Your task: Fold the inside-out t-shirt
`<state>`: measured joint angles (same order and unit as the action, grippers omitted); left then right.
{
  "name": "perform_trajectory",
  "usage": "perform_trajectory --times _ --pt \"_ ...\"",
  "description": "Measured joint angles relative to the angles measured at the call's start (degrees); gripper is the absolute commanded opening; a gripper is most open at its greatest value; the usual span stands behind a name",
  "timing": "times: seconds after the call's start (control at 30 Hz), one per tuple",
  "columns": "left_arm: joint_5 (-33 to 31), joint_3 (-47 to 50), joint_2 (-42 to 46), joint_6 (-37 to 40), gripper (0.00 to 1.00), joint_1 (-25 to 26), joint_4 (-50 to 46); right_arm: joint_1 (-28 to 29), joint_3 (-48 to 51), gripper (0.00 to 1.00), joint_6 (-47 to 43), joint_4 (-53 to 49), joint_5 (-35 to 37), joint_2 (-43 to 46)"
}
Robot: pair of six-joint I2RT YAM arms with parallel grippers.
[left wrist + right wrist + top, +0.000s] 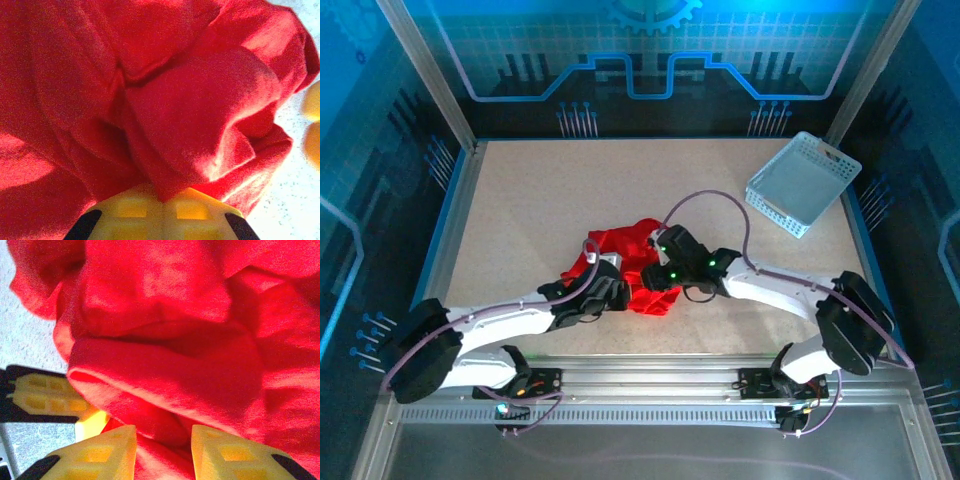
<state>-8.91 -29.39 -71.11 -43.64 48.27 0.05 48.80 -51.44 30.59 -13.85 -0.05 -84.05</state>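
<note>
Both arms cover much of the bunched red t-shirt (632,262) from above, and both wrist views crop its edges.

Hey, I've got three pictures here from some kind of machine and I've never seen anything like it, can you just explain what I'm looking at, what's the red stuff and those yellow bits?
You are looking at two white robot arms bolted to the near edge of a speckled table. The wide picture comes from a camera above and behind them. The other two come from small cameras on each arm's wrist, which is why they are so close up.

The red stuff is a crumpled t-shirt lying in the middle of the table. A light blue mesh basket sits at the far right corner.

The yellow bits are the fingers of each arm's claw. The left claw is shut, with a fold of the shirt pinched between its fingers. The right claw has its two fingers apart with red cloth bunched between them; I cannot tell whether it grips firmly.
</note>
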Motion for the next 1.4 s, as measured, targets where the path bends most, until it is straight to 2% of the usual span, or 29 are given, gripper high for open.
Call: perform_trajectory --times 0.17,0.4,0.57,0.73,0.83,0.97,1.17,1.33,1.4 --pt "1.2 2.2 2.5 0.0 0.01 0.0 3.7 2.2 0.0 0.40 -2.8 1.1 -0.4 -2.1" --pt "1.7 2.4 2.7 0.0 0.00 -0.1 5.4 2.2 -1.0 0.39 -4.6 1.8 1.1 -3.8" --pt "2.3 2.6 2.8 0.0 0.00 0.0 6.0 2.2 -3.2 0.29 -5.5 1.5 4.3 -6.1" --pt "2.5 2.6 3.4 0.1 0.00 0.0 6.3 2.2 -4.2 0.02 -6.0 0.5 7.6 -6.8" --pt "2.5 2.6 3.8 0.1 0.00 0.0 6.3 2.2 -4.3 0.00 -6.0 -0.3 9.4 -6.4" --pt "2.5 2.6 4.3 0.2 0.00 0.0 6.3 2.2 -4.3 0.00 -6.1 -3.7 10.8 -2.4" --pt "2.5 2.6 4.9 0.7 0.01 0.0 6.8 0.5 -4.3 0.00 -6.1 -10.6 9.6 10.7" --pt "3.4 2.5 5.5 2.5 0.14 0.0 9.3 -4.0 -4.3 0.00 -6.0 -16.4 7.4 18.0" --pt "3.8 2.5 5.5 3.6 0.23 -0.1 8.3 -6.1 -4.3 0.00 -6.0 -17.8 7.1 19.8"
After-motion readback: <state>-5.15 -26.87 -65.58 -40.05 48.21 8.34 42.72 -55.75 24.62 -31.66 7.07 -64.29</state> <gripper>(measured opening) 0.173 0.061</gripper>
